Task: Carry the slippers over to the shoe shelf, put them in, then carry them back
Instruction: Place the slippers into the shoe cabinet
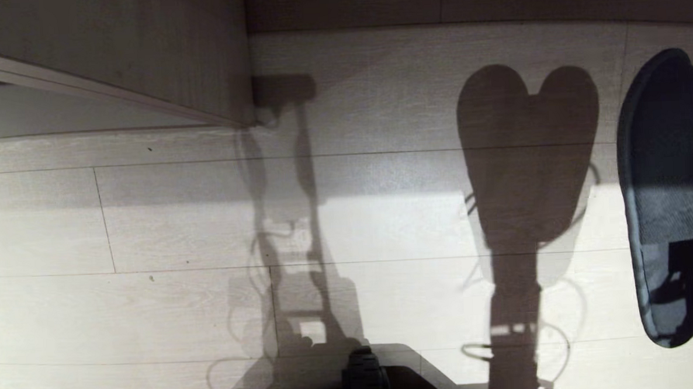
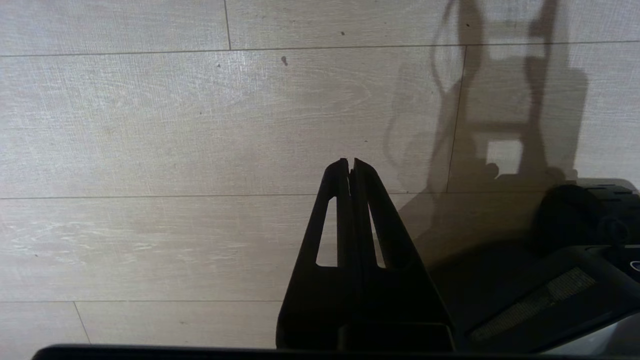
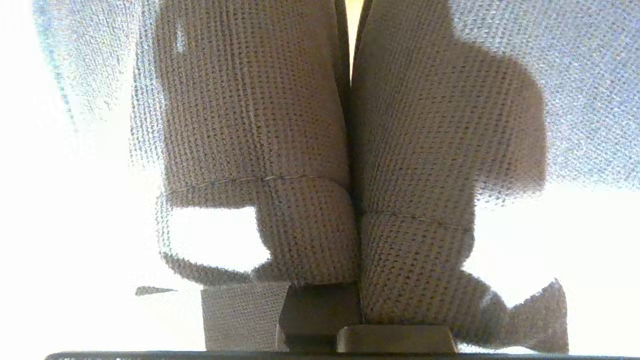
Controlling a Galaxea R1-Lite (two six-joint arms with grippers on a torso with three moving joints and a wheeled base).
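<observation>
**Slippers held up at the right edge, above the floor**

The pale plank floor (image 1: pixel 149 226) fills most of the head view, lit brightly across the middle and crossed by dark shadows of the robot's arms; a heart-topped shadow lies right of centre. In the upper left of the frame stands a taupe wood-grain board (image 1: pixel 141 45) with a pale lower edge; whether it belongs to the shoe shelf cannot be told from here.

The slippers (image 1: pixel 671 203) hang at the far right edge of the head view, toes toward the top of the frame, dark blue-grey with a paler rim, partly cut off by the frame. They are well apart from the board. In the right wrist view their knitted fabric (image 3: pixel 310 150) fills the picture, the two slippers pressed side by side, and the right gripper's jaws are clenched on them at the bottom centre of that picture.

The left gripper (image 2: pixel 349 162) points at bare floor in its own view, jaws pressed together and grasping nothing. The robot's dark base (image 1: pixel 363 378) shows at the bottom centre of the head view.
</observation>
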